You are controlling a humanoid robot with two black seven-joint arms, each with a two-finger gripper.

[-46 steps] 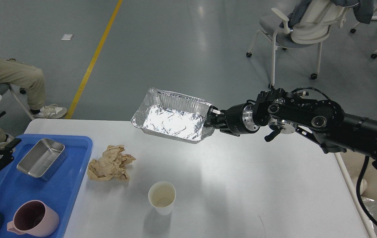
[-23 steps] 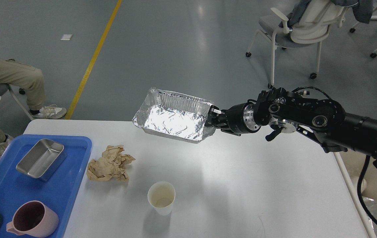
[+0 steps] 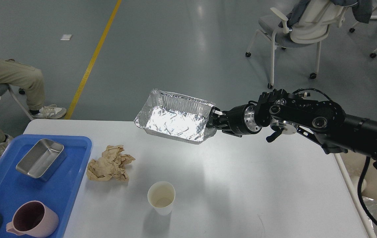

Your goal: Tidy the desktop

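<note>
The white desktop [image 3: 241, 185] fills the lower part of the head view. My right gripper [image 3: 212, 119] reaches in from the right and is shut on the right rim of a crumpled foil tray [image 3: 175, 119], which hangs tilted above the desktop's far edge. A crumpled brown paper ball [image 3: 109, 163] lies left of centre. In front of it a white paper cup [image 3: 161, 197] stands upright. My left gripper is out of view.
A blue tray [image 3: 72, 178] at the left edge holds a steel box [image 3: 40, 159] and a pink mug [image 3: 33, 219]. A seated person [image 3: 6, 76] is at far left. Office chairs [image 3: 294, 29] stand beyond the desktop at the right.
The left arm has left the view at the left edge. The foil tray and right gripper have stayed almost in place.
</note>
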